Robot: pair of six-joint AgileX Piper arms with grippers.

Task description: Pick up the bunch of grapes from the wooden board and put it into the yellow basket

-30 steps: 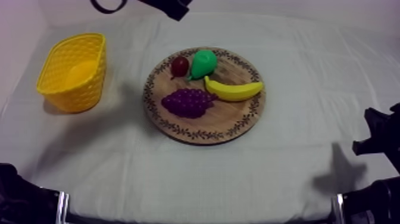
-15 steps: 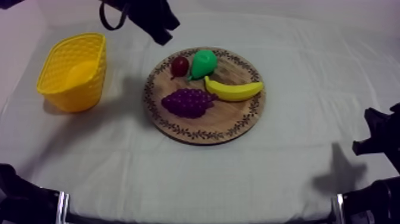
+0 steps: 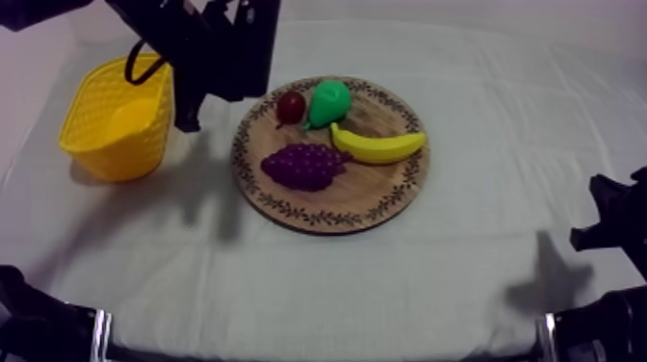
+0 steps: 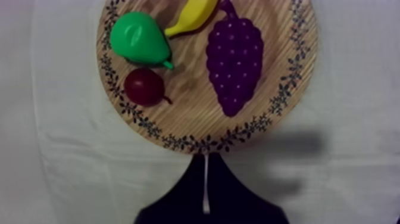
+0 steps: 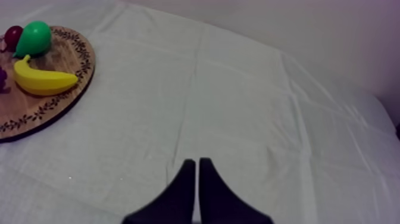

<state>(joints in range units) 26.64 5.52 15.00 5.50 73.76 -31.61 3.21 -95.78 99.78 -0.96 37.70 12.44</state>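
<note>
The purple bunch of grapes (image 3: 303,166) lies on the front left part of the round wooden board (image 3: 385,197). The yellow basket (image 3: 120,116) stands to the left of the board. My left arm comes in from the upper left, and my left gripper (image 3: 190,116) hangs above the cloth between basket and board. In the left wrist view its fingers lie together as a shut wedge (image 4: 205,161) just outside the board's rim (image 4: 190,143), with the grapes (image 4: 234,59) beyond it. My right gripper (image 5: 196,164) is shut on nothing, low at the right edge (image 3: 607,226).
A green pear (image 3: 328,102), a small red fruit (image 3: 291,106) and a banana (image 3: 378,144) share the board with the grapes. The pear (image 4: 140,39) and the red fruit (image 4: 144,86) lie beside the grapes. Bare cloth (image 5: 238,107) stretches right of the board.
My left arm has swung down from the top edge and leftward, now hanging between the basket and the board. The fruit, basket and right arm have stayed put.
</note>
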